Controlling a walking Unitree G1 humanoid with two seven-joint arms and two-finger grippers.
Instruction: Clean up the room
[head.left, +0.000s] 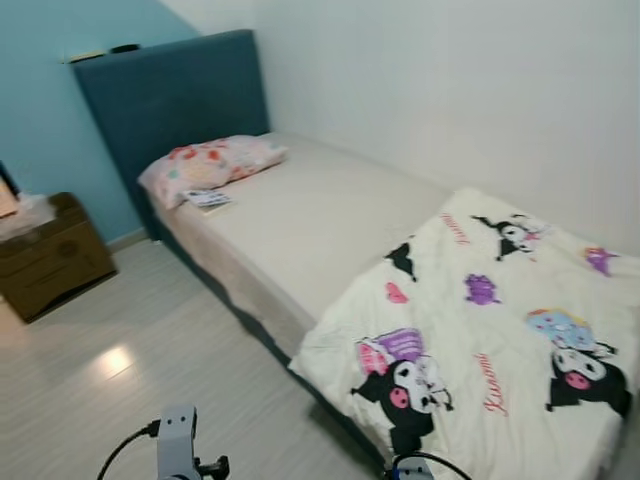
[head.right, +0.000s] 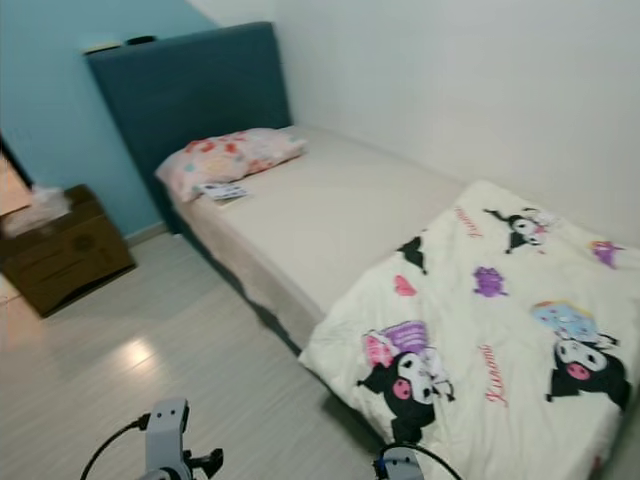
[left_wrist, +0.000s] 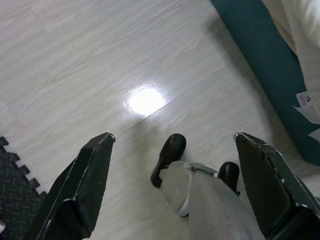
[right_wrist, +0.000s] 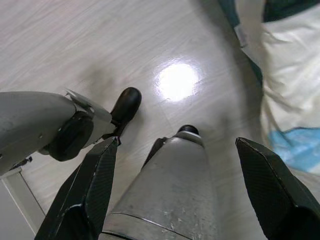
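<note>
A bed (head.left: 300, 225) with a bare beige mattress stands against the white wall. A white cartoon-print blanket (head.left: 490, 320) lies rumpled over its near end and hangs off the edge. A pink patterned pillow (head.left: 205, 165) rests at the head, with a small booklet (head.left: 208, 200) beside it. Both arms hang low over the floor. My left gripper (left_wrist: 172, 145) is open with nothing between its fingers, above the pale floor and my own leg. My right gripper (right_wrist: 175, 150) is open too, with nothing held.
A teal headboard (head.left: 170, 95) backs the bed, with small items on top. A brown cardboard box (head.left: 50, 255) stands at the left by the blue wall. Pale plank floor (head.left: 130, 370) lies between me and the bed. A black foam mat (left_wrist: 12, 175) borders the floor.
</note>
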